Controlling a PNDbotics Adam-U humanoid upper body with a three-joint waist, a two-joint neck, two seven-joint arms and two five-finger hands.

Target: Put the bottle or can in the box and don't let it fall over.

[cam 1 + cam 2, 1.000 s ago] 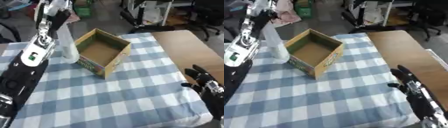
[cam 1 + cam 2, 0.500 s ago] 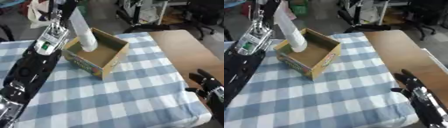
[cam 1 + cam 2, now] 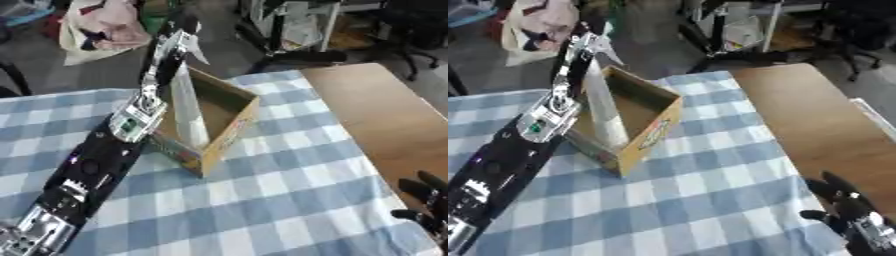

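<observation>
A tall pale bottle [image 3: 187,111] stands inside the open cardboard box [image 3: 229,129] on the blue-checked cloth, against the box's left wall and leaning slightly. My left arm runs from the lower left corner up over the box's left side. My left hand [image 3: 177,36] sits at the bottle's top, fingers curled round its neck, though that part is blurred. My right hand [image 3: 847,208] hovers open at the lower right corner, fingers up, far from the box.
A bare wooden tabletop [image 3: 378,116] adjoins the checked cloth [image 3: 282,201] on the right. Beyond the table's far edge are a bundle of cloth [image 3: 98,26], chair legs and a white frame [image 3: 297,26] on the floor.
My left hand carried the bottle from the box's left side over its rim and lowered it inside.
</observation>
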